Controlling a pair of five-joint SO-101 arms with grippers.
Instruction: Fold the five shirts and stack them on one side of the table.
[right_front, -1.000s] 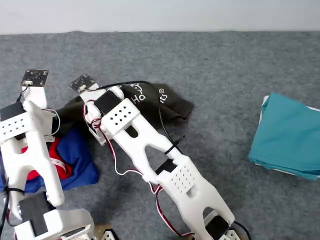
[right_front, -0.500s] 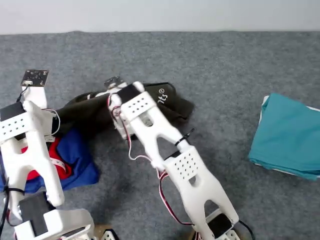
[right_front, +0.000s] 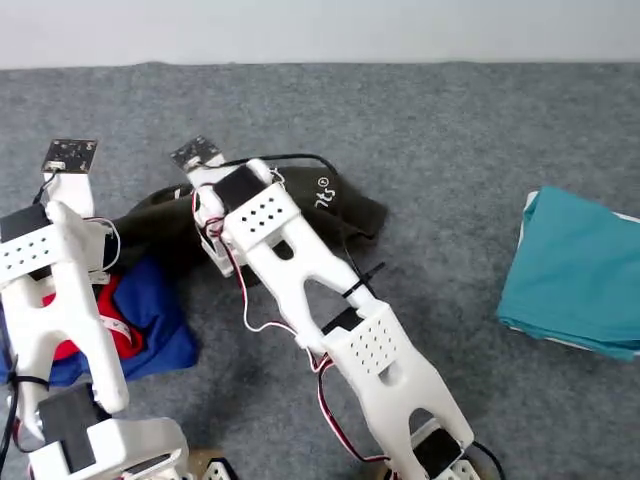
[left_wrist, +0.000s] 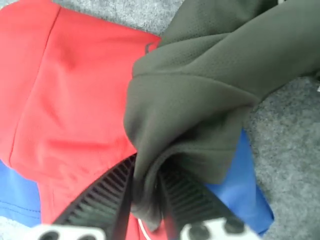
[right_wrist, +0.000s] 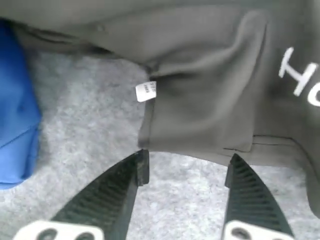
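A dark olive shirt (right_front: 340, 205) with white print lies crumpled left of the table's middle, one end draped toward the left. My left gripper (left_wrist: 145, 192) is shut on a fold of this olive shirt (left_wrist: 200, 90), above a red shirt (left_wrist: 65, 95) lying on a blue shirt (left_wrist: 245, 175). My right gripper (right_wrist: 185, 165) is open just above the grey cloth, its fingers either side of the olive shirt's hem (right_wrist: 200, 120) with a small white tag (right_wrist: 146, 91). A folded teal shirt (right_front: 575, 270) rests at the right edge.
The table is covered in grey carpet-like cloth (right_front: 450, 140). The red shirt (right_front: 70, 325) and blue shirt (right_front: 160, 310) lie under the left arm (right_front: 60, 300). The right arm (right_front: 310, 290) stretches diagonally across the middle. A pale wall runs along the far edge.
The right arm swung right over the olive shirt half a second ago, then came back left. The left arm has stayed still.
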